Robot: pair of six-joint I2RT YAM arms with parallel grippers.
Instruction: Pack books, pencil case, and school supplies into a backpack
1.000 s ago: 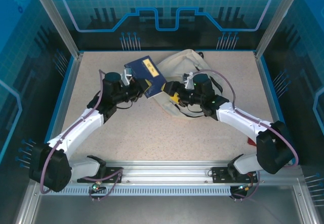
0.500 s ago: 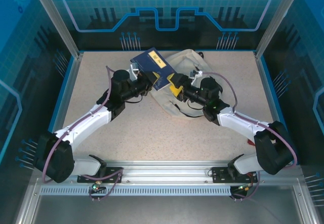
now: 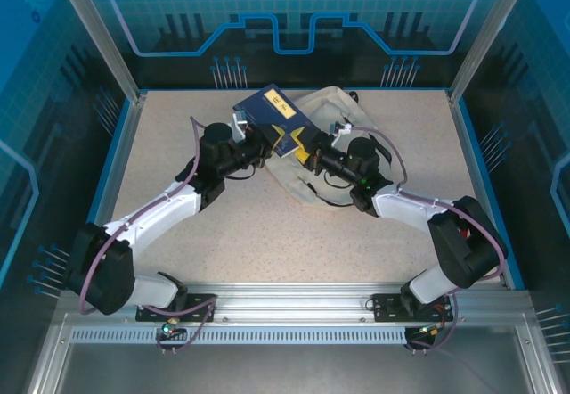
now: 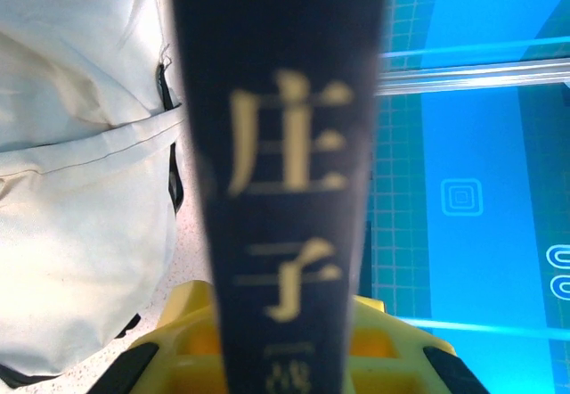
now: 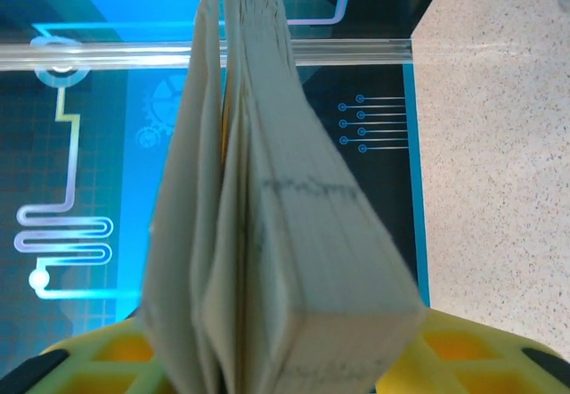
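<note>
Tabletop (image 3: 267,225): left claw (image 3: 270,135) grips book (image 3: 272,107) (beside backpack (image 3: 331,106)).

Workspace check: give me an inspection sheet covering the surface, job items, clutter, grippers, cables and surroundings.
Surface: speckled beige table.
Job's things: cream backpack at the far side; dark book held up at its left edge.
Clutter: red item at the table's right edge, mostly hidden by the right arm.
Grippers: left gripper shut on the dark book's spine; right gripper around its page edge, grip unclear.
Cables: purple cables loop along both arms.
Surroundings: blue patterned panels, aluminium rail.
</note>
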